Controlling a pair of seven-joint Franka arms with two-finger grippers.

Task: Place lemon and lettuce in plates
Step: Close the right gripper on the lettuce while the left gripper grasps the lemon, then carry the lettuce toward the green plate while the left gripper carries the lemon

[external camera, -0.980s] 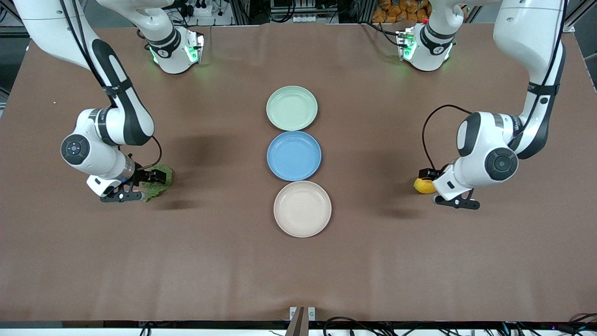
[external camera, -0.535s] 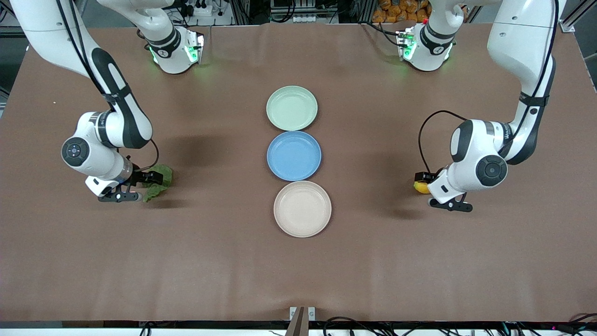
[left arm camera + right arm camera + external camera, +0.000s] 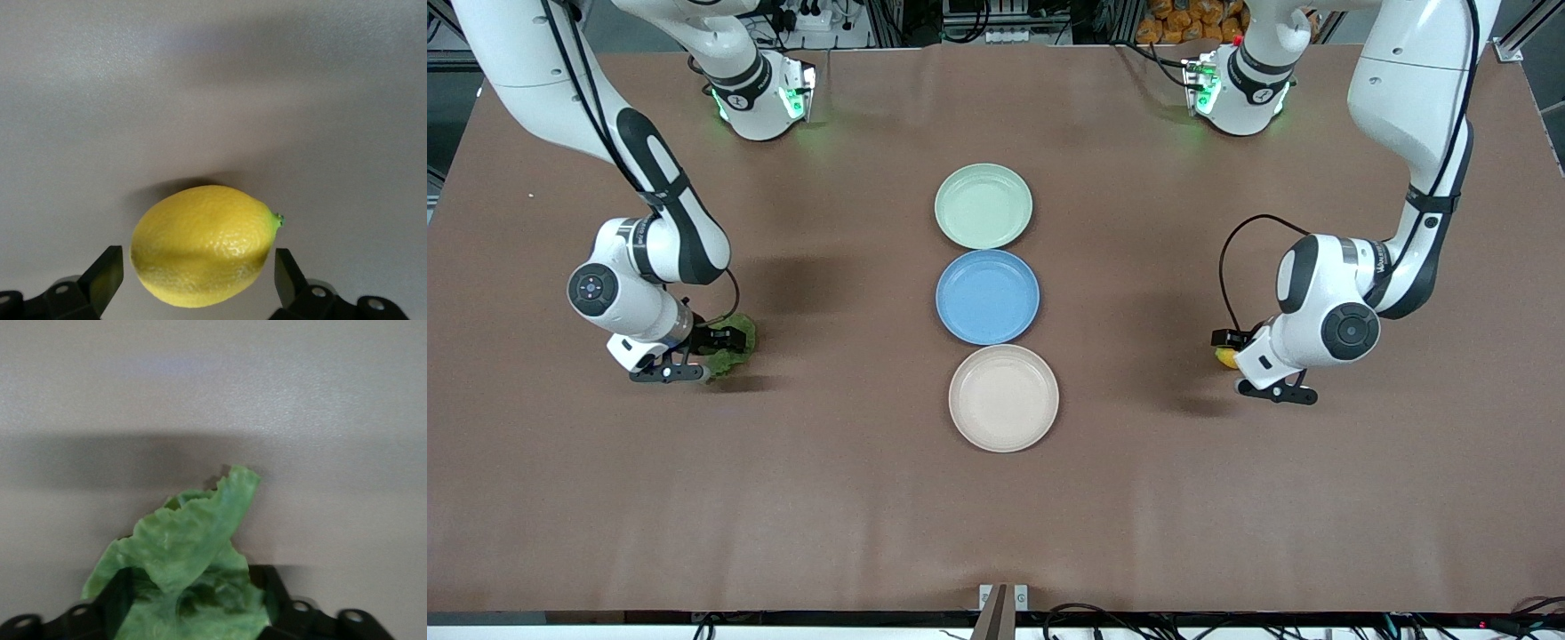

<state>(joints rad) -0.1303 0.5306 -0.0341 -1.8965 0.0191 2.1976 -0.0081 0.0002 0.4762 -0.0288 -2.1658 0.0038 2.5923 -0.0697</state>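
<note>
The yellow lemon (image 3: 1224, 358) lies on the brown table toward the left arm's end, mostly hidden under the left hand. My left gripper (image 3: 1230, 349) is low over it and open. In the left wrist view the lemon (image 3: 203, 243) sits between the two fingers (image 3: 107, 277), with small gaps on both sides. The green lettuce (image 3: 743, 339) is toward the right arm's end. My right gripper (image 3: 725, 342) is just starting to close around it, and the leaf (image 3: 187, 553) bunches up between the fingers. The mint plate (image 3: 983, 205) and the beige plate (image 3: 1003, 398) are empty.
An empty blue plate (image 3: 987, 296) lies between the mint and beige plates, touching both, in a row down the table's middle. The mint plate is farthest from the front camera and the beige plate nearest. The brown cloth (image 3: 996, 516) covers the table.
The left hand has shifted toward the plates and now covers more of the lemon, which has stayed put. The right hand has shifted slightly and the lettuce looks more bunched.
</note>
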